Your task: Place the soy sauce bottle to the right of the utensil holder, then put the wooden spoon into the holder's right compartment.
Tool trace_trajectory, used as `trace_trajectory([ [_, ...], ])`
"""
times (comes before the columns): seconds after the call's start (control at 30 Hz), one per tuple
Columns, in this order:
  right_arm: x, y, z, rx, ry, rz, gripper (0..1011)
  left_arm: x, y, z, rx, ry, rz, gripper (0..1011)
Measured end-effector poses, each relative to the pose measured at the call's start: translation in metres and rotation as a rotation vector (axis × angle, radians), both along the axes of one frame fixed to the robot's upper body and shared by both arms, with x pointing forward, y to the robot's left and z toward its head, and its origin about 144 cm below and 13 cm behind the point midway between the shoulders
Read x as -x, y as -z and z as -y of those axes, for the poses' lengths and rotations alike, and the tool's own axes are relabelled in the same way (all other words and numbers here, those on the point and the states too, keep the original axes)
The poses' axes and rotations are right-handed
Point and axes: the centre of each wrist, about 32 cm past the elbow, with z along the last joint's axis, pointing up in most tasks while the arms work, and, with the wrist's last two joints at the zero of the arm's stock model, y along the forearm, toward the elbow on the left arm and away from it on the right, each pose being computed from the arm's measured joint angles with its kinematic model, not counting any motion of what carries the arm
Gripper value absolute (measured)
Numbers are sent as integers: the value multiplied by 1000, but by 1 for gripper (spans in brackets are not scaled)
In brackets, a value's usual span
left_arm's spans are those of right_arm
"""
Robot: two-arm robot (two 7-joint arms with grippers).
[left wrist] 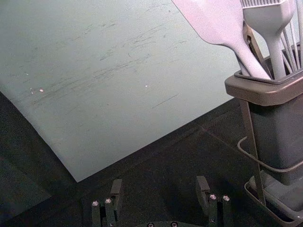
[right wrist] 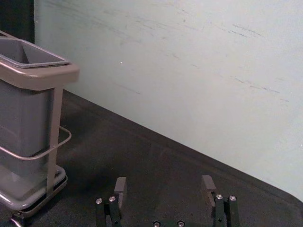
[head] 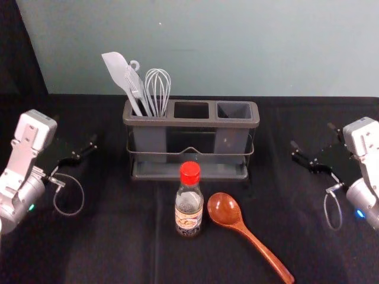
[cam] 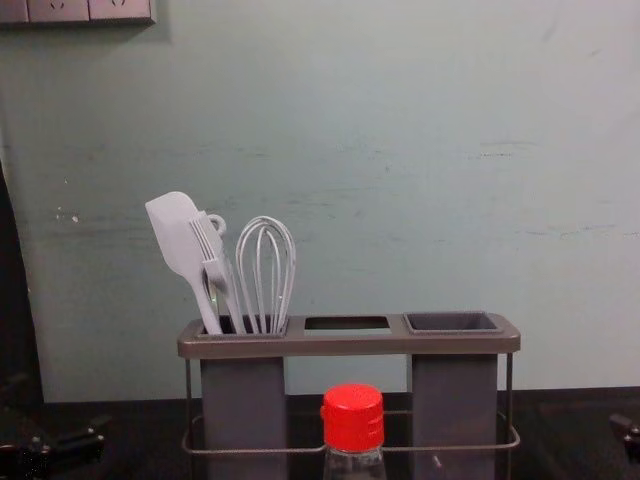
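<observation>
I have the soy sauce bottle point(head: 189, 207) standing upright at the lower centre of the head view, in front of the utensil holder point(head: 190, 123); from my right gripper point(right wrist: 164, 182), it lies toward the lower left of that frame, its long axis vertical; the two arms look about equally near it, but I judge the right one the better pick, since the bottle has to end up on that side; its forearm comes in at the right edge of the head view, fingers spread around nothing and pointing inward, toward the upper left; I'd have to bring them down and across, minding the wooden spoon point(head: 251, 238), whose bowl sits just beside the bottle while its handle slants to the bottom right; my left gripper point(left wrist: 159, 183) waits at the left of the head view, released and empty; neither placement is done, and the right compartment point(head: 234, 110) looks ready for the spoon afterwards
</observation>
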Motion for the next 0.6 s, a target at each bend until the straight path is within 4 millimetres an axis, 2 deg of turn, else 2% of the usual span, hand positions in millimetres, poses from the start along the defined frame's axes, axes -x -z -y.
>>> trace_trajectory([
  [0.3, 17, -1, -3, 5, -2, 10, 1003, 0, 0, 0, 0, 0, 0, 1000],
  [0.53, 49, -6, -7, -37, -31, 22, 1003, 0, 0, 0, 0, 0, 0, 1000],
  [0.6, 52, -7, -8, -44, -39, 23, 1003, 0, 0, 0, 0, 0, 0, 1000],
])
